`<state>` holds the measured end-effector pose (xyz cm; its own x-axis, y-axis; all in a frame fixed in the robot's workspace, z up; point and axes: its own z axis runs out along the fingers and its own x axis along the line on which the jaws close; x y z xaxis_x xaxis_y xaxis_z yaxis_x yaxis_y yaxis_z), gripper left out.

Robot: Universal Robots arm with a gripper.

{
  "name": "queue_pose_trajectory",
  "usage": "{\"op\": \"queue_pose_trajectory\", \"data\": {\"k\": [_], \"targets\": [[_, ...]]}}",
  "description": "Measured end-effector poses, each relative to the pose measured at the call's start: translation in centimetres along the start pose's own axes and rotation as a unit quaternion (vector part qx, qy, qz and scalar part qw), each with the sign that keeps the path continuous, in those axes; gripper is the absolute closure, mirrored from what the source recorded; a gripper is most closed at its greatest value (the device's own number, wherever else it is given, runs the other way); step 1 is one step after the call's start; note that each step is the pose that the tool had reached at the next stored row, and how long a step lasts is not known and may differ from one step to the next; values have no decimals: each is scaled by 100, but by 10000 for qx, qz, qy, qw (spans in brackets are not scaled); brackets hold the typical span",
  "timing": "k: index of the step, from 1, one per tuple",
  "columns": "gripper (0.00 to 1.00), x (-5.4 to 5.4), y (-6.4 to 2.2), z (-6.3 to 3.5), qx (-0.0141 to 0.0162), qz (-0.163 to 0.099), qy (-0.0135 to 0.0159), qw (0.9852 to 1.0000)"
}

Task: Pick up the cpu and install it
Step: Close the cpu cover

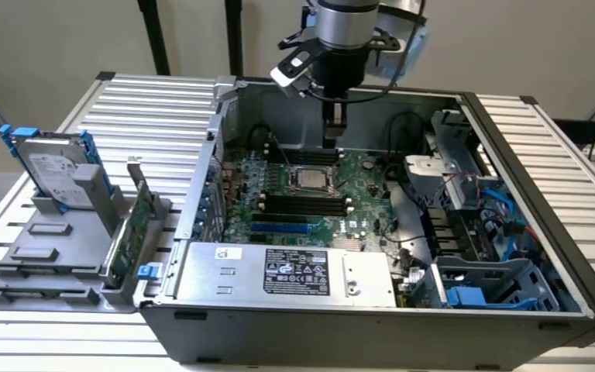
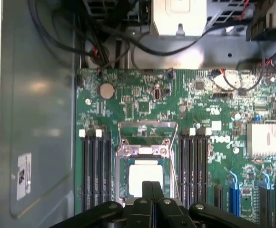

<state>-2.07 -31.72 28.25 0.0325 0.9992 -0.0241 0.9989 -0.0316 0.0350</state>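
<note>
The cpu (image 1: 308, 177) is a small square chip with a dull silver top, lying flat in the socket at the middle of the green motherboard (image 1: 365, 203) inside the open computer case. In the wrist view the cpu (image 2: 142, 174) sits in the socket, with the metal retention frame (image 2: 147, 135) folded open beside it. My gripper (image 1: 331, 142) hangs upright above the board, just beyond the socket toward the case's back wall. Its black fingers (image 2: 147, 192) are pressed together with nothing between them, and the gripper (image 2: 152, 184) partly covers the chip's near edge.
Black memory slots (image 2: 94, 166) flank the socket on both sides. A big silver box with a black label (image 1: 287, 271) fills the case front. Cables and a drive cage (image 1: 483, 232) crowd the exterior view's right. A hard drive with blue bracket (image 1: 55, 167) stands on a grey rack outside.
</note>
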Motion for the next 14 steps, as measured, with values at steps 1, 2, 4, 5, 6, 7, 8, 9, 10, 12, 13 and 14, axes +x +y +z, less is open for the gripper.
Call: {"op": "queue_pose_trajectory", "data": {"k": [1, 2, 4, 5, 6, 7, 8, 9, 10, 12, 13, 14], "targets": [[89, 2, 47, -3, 1, 0, 1, 10000], [89, 3, 93, -3, 2, -2, 2, 10000], [89, 5, 184, -1, 3, -3, 9, 10000], [89, 7, 229, 0, 3, -4, 13, 10000], [89, 9, 274, 2, 3, -6, 16, 10000], [89, 10, 319, 4, 3, -8, 16, 10000], [89, 12, 364, 7, 3, -9, 16, 10000], [89, 13, 407, 13, 3, -12, 15, 10000], [89, 14, 446, 21, 3, -14, 15, 10000], [89, 18, 519, 48, 3, -19, 16, 10000], [89, 19, 551, 64, 3, -23, 16, 10000], [89, 21, 580, 81, 2, -26, 16, 10000]]}}
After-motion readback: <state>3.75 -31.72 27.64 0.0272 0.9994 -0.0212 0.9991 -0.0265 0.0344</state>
